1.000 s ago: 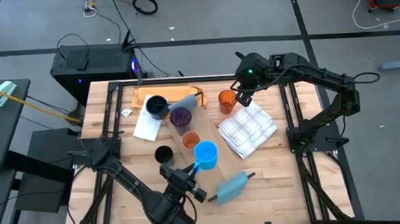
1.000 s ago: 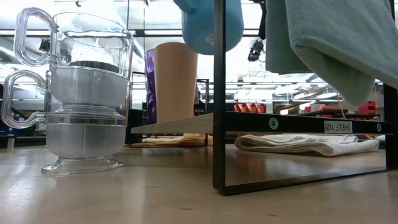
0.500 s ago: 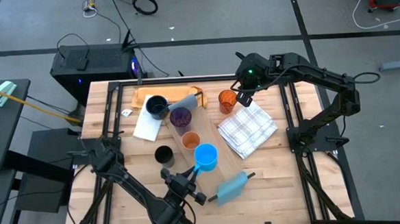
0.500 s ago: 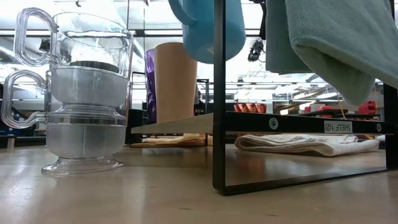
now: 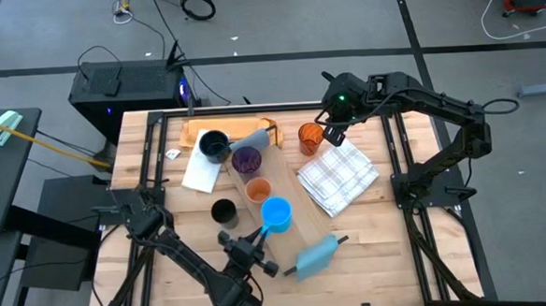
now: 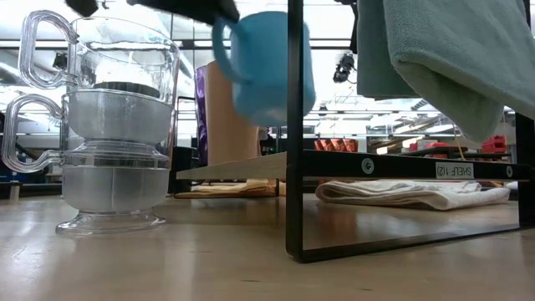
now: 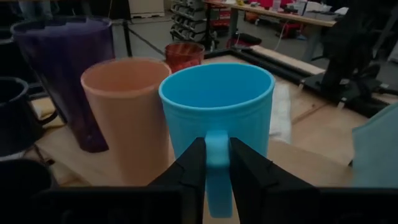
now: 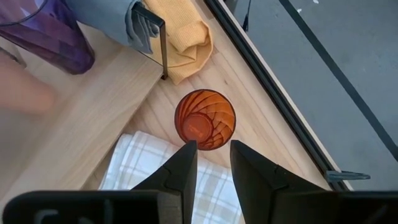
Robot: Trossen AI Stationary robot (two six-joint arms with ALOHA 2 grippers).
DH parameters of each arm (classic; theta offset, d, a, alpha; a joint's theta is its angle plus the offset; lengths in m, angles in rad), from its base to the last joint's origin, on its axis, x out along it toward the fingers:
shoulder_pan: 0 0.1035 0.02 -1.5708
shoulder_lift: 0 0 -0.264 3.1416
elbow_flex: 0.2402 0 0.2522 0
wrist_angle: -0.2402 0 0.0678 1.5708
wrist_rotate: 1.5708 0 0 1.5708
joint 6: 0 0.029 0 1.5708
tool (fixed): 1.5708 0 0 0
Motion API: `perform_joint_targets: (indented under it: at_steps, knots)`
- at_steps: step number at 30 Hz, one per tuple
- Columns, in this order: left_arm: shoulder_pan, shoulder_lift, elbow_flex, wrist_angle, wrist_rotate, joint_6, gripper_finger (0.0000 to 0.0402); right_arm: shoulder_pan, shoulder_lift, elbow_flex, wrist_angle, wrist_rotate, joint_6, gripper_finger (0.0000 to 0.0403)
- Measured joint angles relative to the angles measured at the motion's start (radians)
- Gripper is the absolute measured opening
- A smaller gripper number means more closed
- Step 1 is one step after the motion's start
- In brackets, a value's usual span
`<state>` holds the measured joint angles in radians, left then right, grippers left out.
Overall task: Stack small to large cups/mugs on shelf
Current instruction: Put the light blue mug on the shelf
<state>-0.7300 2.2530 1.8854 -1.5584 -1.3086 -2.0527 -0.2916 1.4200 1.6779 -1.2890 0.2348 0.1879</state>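
Carried lower and nearer the peach cup point(image 5: 258, 190): bright blue mug point(image 5: 276, 213), handle pinched in left end effector point(image 5: 260, 234).

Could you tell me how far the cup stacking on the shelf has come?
Done: purple tumbler and orange cup stand on the shelf. In hand: left gripper holds the blue mug by its handle. Left: black cup, navy mug, ribbed orange cup under the right gripper.

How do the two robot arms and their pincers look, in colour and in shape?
Both arms are dark, nearly black, built of jointed segments. The right arm shows a small green light near its wrist and a thin cable along it. The left pincer and the right pincer each have two flat, dark, matte fingers tapering toward the tips.
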Motion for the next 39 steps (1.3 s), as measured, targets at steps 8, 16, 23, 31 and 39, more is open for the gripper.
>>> perform_joint_targets:
  at_steps: [8,16,23,31,39]
  knots:
    - [-0.002,0.000,-0.010,0.002,0.003,0.028,0.0055,0.000,0.000,0.000,-0.004,0.000,0.000,0.0103]
    - [-0.010,0.005,-0.012,0.068,0.003,0.084,0.0054,0.000,0.000,0.000,-0.004,0.000,0.000,0.0103]
    - [-0.010,0.005,-0.071,0.189,0.014,0.152,0.0060,0.000,0.000,0.000,-0.004,0.000,-0.002,0.0103]
    - [-0.010,0.006,-0.094,0.202,0.022,0.136,0.0054,0.000,0.000,0.000,-0.004,0.000,-0.004,0.0103]
    - [-0.013,0.005,-0.094,0.211,0.050,0.172,0.0055,0.000,0.000,0.000,-0.004,0.000,-0.006,0.0103]
